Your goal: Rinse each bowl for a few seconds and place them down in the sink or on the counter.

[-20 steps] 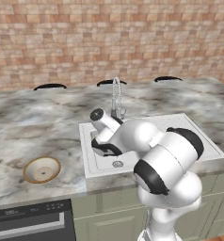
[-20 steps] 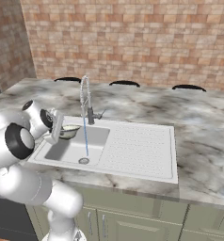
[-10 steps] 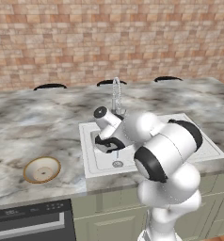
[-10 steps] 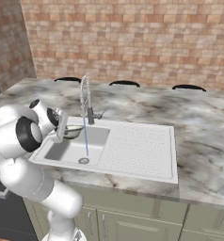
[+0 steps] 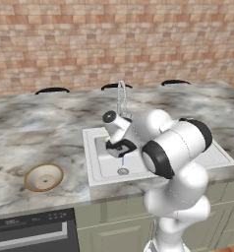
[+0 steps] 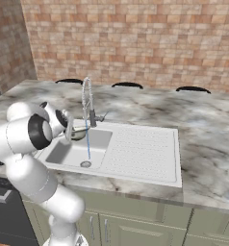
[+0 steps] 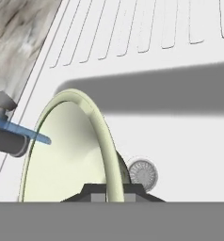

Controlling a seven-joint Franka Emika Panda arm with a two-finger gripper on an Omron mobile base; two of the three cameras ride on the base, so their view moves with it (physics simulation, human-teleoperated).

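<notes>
Over the marble counter [image 5: 35, 133] and the white sink [image 6: 145, 149], the gripper [image 7: 107, 192], pinching the green-cream bowl [image 7: 67, 150] by its rim, has edged it closer under the faucet [image 6: 86, 103] stream, so rinsing is under way, while the tan-rimmed bowl [image 5: 43, 177] waits.

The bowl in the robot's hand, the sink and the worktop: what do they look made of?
The pale green-cream bowl looks like glazed ceramic, or plastic: smooth, even, softly shiny. The sink looks like white enamel or composite: matte, with moulded ribs. The counter looks like polished marble: grey and beige veins.
</notes>
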